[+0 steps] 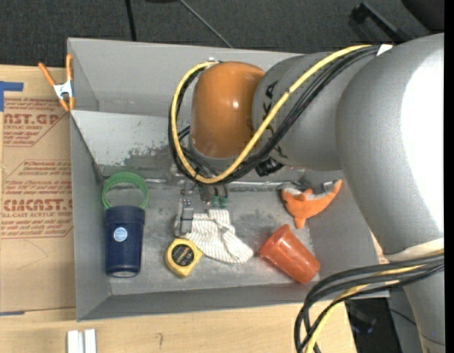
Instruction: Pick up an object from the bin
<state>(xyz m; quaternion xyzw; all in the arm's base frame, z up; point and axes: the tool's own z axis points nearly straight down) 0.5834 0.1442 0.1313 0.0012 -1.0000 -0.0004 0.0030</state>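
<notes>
We see the gripper (200, 206) low in the middle of the bin (87, 134), right at the far edge of a white striped cloth (220, 240) — we can't tell whether it's spread or pressed together, nor whether it has the cloth. A yellow tape measure (181, 257) touches the cloth's near-left corner; an orange cup (289, 254) lies on its side to the right, with an orange toy (309, 201) farther back. A dark blue cylinder (124, 237) with a green ring (125, 190) at its far end sits at the left — well apart from the gripper.
</notes>
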